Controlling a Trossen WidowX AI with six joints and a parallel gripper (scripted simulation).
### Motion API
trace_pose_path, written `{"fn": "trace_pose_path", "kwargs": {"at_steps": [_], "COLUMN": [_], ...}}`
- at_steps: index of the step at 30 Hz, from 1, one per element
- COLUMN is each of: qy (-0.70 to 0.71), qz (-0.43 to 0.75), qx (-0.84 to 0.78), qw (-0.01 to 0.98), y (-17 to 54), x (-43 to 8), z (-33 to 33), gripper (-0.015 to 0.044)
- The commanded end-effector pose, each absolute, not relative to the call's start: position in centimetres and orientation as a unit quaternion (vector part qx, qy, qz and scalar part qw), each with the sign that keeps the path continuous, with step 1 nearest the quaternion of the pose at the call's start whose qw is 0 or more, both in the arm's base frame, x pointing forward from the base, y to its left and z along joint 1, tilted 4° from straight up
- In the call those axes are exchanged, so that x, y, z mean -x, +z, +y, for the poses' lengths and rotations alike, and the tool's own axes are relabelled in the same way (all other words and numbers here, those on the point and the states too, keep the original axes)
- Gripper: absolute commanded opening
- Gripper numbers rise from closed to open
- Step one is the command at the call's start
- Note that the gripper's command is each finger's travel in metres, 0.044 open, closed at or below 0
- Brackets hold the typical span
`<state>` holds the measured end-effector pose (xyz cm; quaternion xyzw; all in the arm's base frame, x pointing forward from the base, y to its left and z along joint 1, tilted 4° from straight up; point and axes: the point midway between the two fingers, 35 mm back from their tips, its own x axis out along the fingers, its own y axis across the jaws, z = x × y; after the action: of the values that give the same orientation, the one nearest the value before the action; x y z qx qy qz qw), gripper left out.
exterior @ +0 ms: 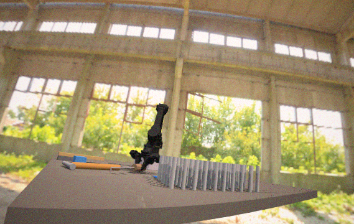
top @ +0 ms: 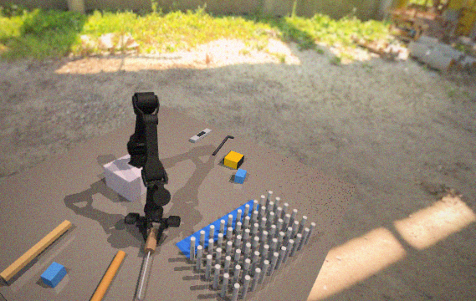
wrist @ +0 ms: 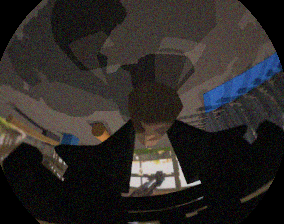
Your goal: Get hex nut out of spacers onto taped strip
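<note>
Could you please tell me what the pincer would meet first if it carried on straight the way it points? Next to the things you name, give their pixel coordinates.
Probably the table top (top: 171,276) (exterior: 102,193) (wrist: 113,102), since the pincer (top: 152,235) (exterior: 139,168) (wrist: 149,120) appears angled down towards it. The wooden-handled tool (top: 150,243) (exterior: 137,167) (wrist: 155,102) it grips might touch first; the remaining gap is unclear.

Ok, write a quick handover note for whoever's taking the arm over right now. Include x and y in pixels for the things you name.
Gripper (top: 152,230) (exterior: 140,166) (wrist: 149,120): shut on the wooden handle (top: 150,242) (exterior: 137,167) (wrist: 155,105) of a thin metal-shafted tool, outside the field.
Spacers (top: 256,241) (exterior: 206,175) (wrist: 243,112): all that show are standing. Blue strip (top: 218,221) (exterior: 155,177) (wrist: 233,89): along one edge of the field.
Nut: can't be made out in any view.
Done: tool picked.
Left: find the nut, drag it onto the strip without disturbing spacers, put the tool down outside the field, finish open and touching nothing.
</note>
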<state>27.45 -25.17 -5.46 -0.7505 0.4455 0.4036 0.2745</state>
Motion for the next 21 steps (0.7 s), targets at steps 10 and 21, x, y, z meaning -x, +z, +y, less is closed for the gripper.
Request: {"fn": "trace_pose_path", "kwargs": {"at_steps": [10,21], "qy": [0.404,0.404], "qz": [0.445,0.445], "qx": [0.750,0.750], "qw": [0.275,0.275], "y": [-6.04,-6.04], "x": [-27.32,-27.32], "z": [-25.01,-25.01], "gripper": [0.0079,0.0367]}}
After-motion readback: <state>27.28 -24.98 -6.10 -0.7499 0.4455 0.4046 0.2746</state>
